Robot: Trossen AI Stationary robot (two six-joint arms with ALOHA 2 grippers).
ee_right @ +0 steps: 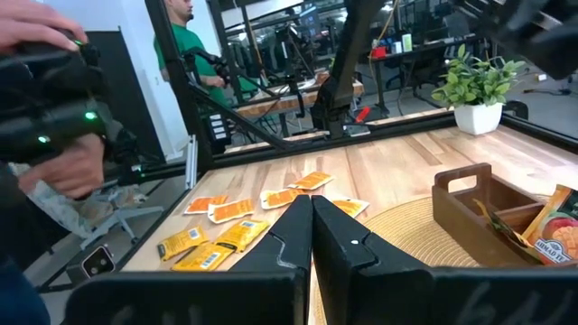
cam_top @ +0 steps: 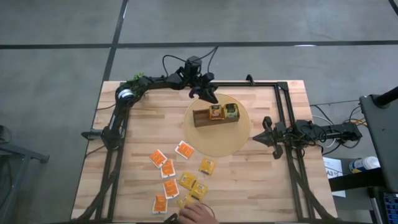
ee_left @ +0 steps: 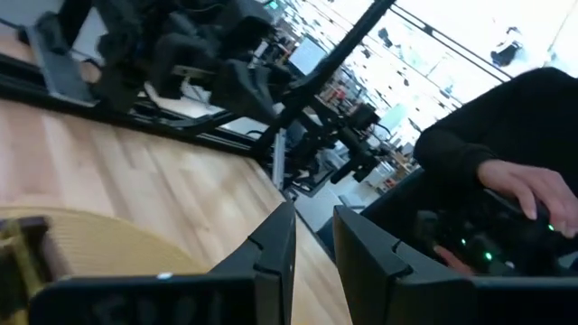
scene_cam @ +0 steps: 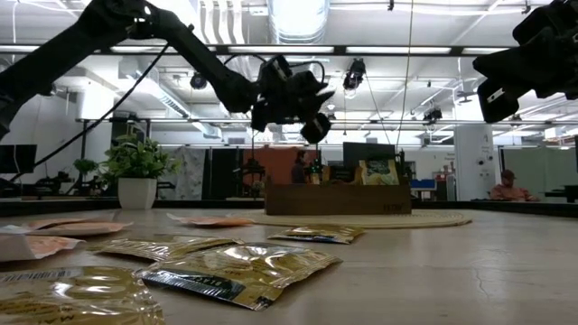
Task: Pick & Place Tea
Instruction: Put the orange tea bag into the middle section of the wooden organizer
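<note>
Counted on the desk (cam_top: 261, 180) from above: 5 orange-and-white tea sachets (cam_top: 166, 169) and 4 yellow tea sachets (cam_top: 195, 184), all loose in a cluster at about 7 o'clock from the round woven mat (cam_top: 233, 142), well apart from it except the nearest orange one just beside its rim. 2 more sachets (cam_top: 224, 112) standing upright in the wooden box (cam_top: 203, 118), filling the middle and 3 o'clock compartments; the 9 o'clock compartment without any. Box resting on the mat near desk centre.

Left tool (cam_top: 207, 94) hanging above the mat's rim at 11 o'clock from the box, raised off the surface in the low view, fingers (ee_left: 271, 257) a narrow gap apart, gripping nothing.

Right tool (cam_top: 266, 132) waiting at 3 o'clock of the mat, just off its edge, fingers (ee_right: 289, 239) pressed together, nothing between them.

A person's hand (cam_top: 198, 213) at the desk's 6 o'clock edge, near the lowest yellow sachets. 1 potted plant (scene_cam: 135, 171) at the far side of the desk.
</note>
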